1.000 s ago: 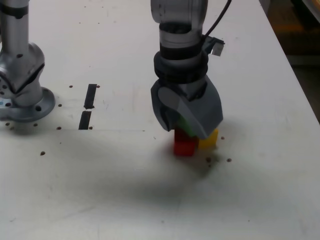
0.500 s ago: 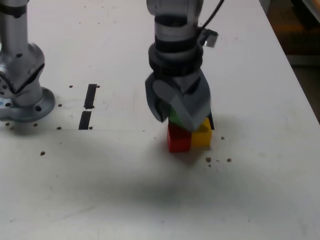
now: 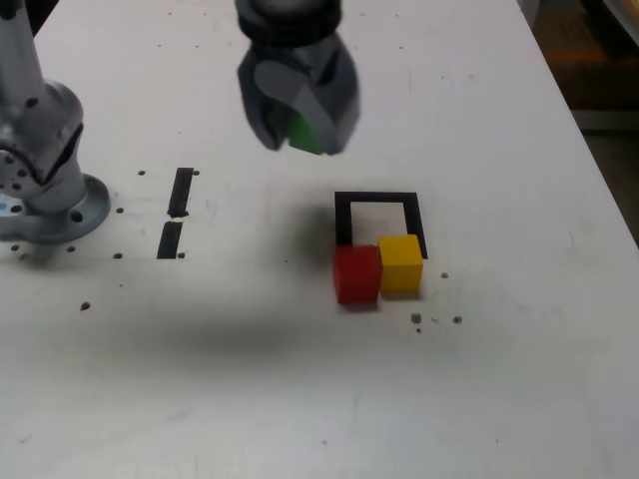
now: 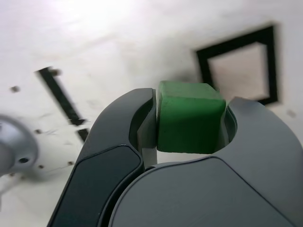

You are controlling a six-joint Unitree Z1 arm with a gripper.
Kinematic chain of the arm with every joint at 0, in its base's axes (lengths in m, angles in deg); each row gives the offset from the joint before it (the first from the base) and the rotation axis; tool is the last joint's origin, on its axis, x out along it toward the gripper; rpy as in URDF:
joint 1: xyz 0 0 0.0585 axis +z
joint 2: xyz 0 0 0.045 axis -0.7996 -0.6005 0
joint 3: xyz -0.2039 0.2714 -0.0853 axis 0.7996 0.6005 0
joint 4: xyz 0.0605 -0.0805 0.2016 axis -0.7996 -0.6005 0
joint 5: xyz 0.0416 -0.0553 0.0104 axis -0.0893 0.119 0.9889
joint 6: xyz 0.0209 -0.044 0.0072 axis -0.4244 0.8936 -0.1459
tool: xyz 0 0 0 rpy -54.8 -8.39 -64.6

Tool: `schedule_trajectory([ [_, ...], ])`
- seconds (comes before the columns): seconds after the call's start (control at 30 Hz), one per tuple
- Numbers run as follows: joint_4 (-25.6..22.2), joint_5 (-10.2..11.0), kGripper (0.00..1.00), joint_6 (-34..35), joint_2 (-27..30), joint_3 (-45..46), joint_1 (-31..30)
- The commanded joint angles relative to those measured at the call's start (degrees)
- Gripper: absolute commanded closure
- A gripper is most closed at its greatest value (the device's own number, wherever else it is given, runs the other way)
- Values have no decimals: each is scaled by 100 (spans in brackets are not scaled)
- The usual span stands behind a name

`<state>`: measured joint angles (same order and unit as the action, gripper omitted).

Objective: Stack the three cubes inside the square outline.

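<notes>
My gripper (image 3: 300,135) hangs high above the table, to the exterior view's left of the square outline (image 3: 379,222), and is shut on the green cube (image 3: 304,133). The wrist view shows the green cube (image 4: 189,117) clamped between both dark jaws, with the black tape outline (image 4: 241,64) beyond it. The red cube (image 3: 356,273) and the yellow cube (image 3: 400,263) sit side by side, touching, on the outline's near edge. The white centre of the outline is bare.
The arm's silver base (image 3: 45,170) stands at the exterior view's left. Two short black tape strips (image 3: 176,212) lie between it and the outline. Small dark specks (image 3: 435,319) dot the table near the yellow cube. The table's right edge (image 3: 599,160) borders a dark floor.
The gripper has risen from the red and yellow cubes and swung toward the exterior view's left, carrying the green cube. The square outline, covered before, now shows. Red and yellow cubes shifted slightly.
</notes>
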<state>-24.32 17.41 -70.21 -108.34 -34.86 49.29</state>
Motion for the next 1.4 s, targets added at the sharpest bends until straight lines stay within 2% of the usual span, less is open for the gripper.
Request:
schedule_trajectory([
  [0.0,121,-56,80,29,63,185,179],
  [0.17,560,-215,79,-76,51,681,668],
  [0.4,1071,-471,78,-250,-165,1030,939],
  [0.5,1360,-686,71,-256,-285,1291,1059],
  [0.6,1518,-790,60,-278,-355,1433,1104],
  [0.77,1560,-832,43,-455,-375,1488,1109],
  [0.93,1581,-915,33,-665,-365,1524,1109],
  [1.1,1595,-945,18,-835,-292,1598,1109],
  [1.23,1618,-859,12,-861,-76,1637,1098],
  [1.37,1598,-631,10,-919,304,1570,946],
])
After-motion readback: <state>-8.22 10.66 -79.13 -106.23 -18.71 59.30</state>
